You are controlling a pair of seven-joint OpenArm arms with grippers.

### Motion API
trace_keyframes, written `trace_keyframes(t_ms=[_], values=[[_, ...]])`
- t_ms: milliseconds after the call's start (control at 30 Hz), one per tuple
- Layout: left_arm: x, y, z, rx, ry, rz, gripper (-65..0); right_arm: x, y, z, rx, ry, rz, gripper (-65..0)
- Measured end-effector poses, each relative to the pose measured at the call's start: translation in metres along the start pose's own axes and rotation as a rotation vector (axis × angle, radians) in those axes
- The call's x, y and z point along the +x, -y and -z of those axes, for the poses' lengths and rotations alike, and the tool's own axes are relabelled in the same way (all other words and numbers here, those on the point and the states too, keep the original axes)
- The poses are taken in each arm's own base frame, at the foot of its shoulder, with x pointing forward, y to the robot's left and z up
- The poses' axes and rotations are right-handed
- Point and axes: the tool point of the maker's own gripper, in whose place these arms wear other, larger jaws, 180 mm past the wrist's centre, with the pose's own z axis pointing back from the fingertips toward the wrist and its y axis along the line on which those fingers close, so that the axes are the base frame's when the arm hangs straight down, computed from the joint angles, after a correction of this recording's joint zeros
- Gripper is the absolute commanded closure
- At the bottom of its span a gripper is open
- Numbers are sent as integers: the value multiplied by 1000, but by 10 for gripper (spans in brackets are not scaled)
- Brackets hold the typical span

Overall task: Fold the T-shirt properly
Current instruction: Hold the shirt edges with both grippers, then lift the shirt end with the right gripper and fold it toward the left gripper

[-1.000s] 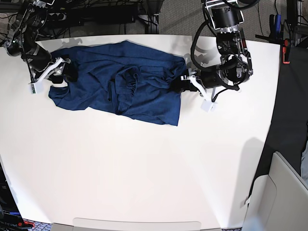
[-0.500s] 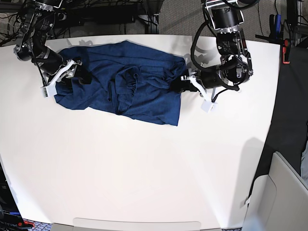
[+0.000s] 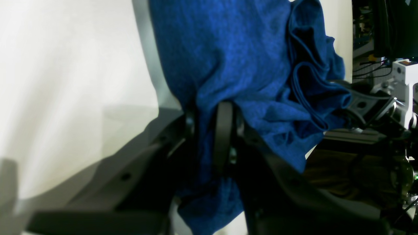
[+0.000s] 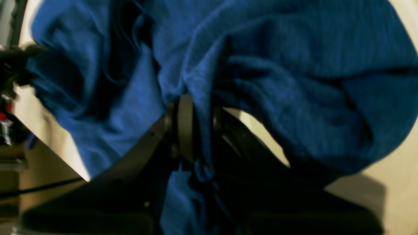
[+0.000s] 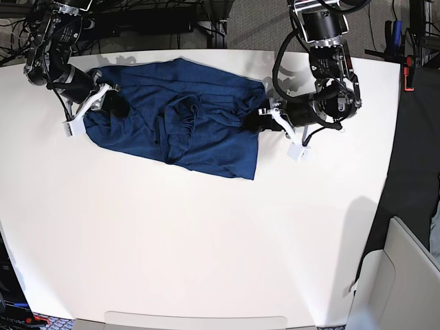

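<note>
The dark navy T-shirt (image 5: 192, 117) lies crumpled across the far half of the white table, with a bunched fold in its middle. On the base view's right, my left gripper (image 5: 253, 122) is shut on the shirt's right edge. In the left wrist view the cloth (image 3: 235, 49) runs down between the black fingers of the left gripper (image 3: 209, 130). On the base view's left, my right gripper (image 5: 113, 106) sits at the shirt's left edge. The right wrist view shows the right gripper (image 4: 199, 124) shut on a fold of the cloth (image 4: 294, 65).
The white table (image 5: 206, 240) stretches bare toward the near edge. Cables and dark equipment (image 5: 137, 20) line the far edge. A grey chair or bin (image 5: 405, 275) stands past the table's right corner. A small white camera mount is fixed to the left arm.
My right gripper has moved onto the shirt's left edge and closed on it, pushing that edge inward. The left arm has stayed where it was, still gripping.
</note>
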Motion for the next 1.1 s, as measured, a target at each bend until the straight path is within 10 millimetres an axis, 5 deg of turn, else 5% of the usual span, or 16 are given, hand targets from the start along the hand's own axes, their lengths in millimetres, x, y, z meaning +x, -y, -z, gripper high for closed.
trace_keyframes(t_ms=[267, 567, 867, 1100], values=[[0, -1, -1, 2, 2, -2, -17, 23, -42, 18, 153, 125, 55, -43], [0, -1, -1, 3, 2, -3, -17, 47, -131, 54, 373, 161, -12, -43], [-2, -2, -1, 4, 3, -7, -17, 62, -199, 81, 518, 155, -76, -43], [-5, -3, -2, -1, 14, -19, -17, 57, -203, 115, 497, 38, -139, -46]])
